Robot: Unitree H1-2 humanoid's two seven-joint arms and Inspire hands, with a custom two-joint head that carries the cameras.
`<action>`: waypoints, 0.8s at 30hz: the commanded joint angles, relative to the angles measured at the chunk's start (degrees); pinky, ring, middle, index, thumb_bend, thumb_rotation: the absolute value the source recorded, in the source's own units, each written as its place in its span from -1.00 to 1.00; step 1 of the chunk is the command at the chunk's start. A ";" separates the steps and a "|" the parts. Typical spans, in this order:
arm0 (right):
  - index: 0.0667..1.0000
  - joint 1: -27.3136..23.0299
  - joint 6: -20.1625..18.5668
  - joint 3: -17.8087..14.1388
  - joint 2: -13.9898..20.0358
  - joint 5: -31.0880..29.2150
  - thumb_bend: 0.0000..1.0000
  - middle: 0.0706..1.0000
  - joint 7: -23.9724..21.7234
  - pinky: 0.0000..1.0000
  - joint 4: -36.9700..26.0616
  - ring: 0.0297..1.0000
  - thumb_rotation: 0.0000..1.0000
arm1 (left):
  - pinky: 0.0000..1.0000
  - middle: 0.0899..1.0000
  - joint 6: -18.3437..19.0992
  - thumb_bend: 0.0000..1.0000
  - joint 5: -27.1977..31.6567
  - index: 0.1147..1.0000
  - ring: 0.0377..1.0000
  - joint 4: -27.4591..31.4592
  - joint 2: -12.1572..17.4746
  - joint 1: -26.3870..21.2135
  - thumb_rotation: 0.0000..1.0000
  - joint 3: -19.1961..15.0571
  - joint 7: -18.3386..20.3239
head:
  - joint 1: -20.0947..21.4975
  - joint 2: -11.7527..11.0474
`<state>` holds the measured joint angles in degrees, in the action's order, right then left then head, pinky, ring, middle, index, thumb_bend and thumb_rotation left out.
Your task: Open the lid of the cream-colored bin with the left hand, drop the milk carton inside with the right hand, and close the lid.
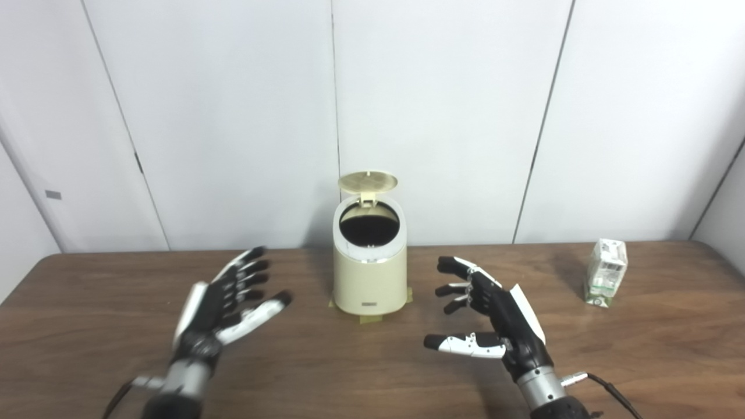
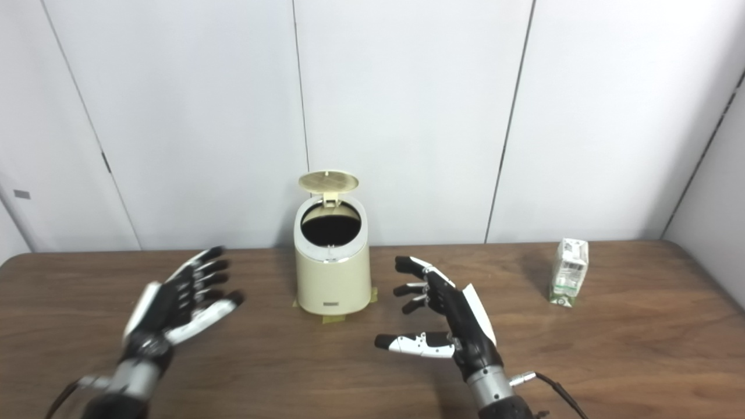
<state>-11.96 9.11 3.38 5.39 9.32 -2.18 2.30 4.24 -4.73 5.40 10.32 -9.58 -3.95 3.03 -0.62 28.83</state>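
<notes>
We see the scene from two head cameras side by side, looking forward and down across the table (image 1: 93,302) toward the wall (image 1: 233,116). Both views take in the bin (image 1: 369,273), which stands mid-distance. In the left eye view the bin sits near center; in the right eye view it lies left of center.

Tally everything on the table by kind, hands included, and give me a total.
Bins: 1, the cream-colored bin, lid standing open
Milk cartons: 1, the milk carton, upright
Hands: 2, left hand and right hand, both open and holding nothing
Total: 4
</notes>
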 commanded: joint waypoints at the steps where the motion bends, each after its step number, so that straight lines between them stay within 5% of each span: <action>1: 0.58 -2.47 2.49 -0.54 0.35 -0.94 0.44 0.60 0.30 0.07 -1.00 0.35 -0.66 | 0.36 0.61 -5.72 0.64 1.20 0.71 0.52 1.72 0.41 0.24 -0.35 -0.01 0.29 | -0.06 -0.01; 9: 0.58 -2.43 1.89 -2.28 2.40 -3.42 0.46 0.60 -0.70 0.07 -1.60 0.35 -0.78 | 0.33 0.62 -15.33 0.52 2.47 0.68 0.48 -2.26 -0.50 5.46 -0.49 1.03 0.50 | -1.07 -0.86; 14: 0.57 -3.50 2.69 -3.34 5.64 -2.16 0.49 0.55 -1.02 0.03 -1.28 0.27 -0.78 | 0.31 0.61 -17.87 0.55 4.30 0.69 0.51 -4.51 0.24 5.93 -0.53 0.17 0.85 | 12.12 -4.63; 24: 0.55 -7.50 0.66 -7.28 11.83 0.54 0.54 0.53 0.86 0.09 -0.04 0.28 -0.64 | 0.47 0.72 -21.28 0.19 5.76 0.78 0.63 -9.28 3.28 5.21 -0.73 -1.29 2.28 | 19.32 -6.22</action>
<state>-16.00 9.21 -2.40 15.19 9.60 -2.34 4.24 -14.49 1.63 -2.74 12.52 -4.00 -4.98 5.19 18.63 22.59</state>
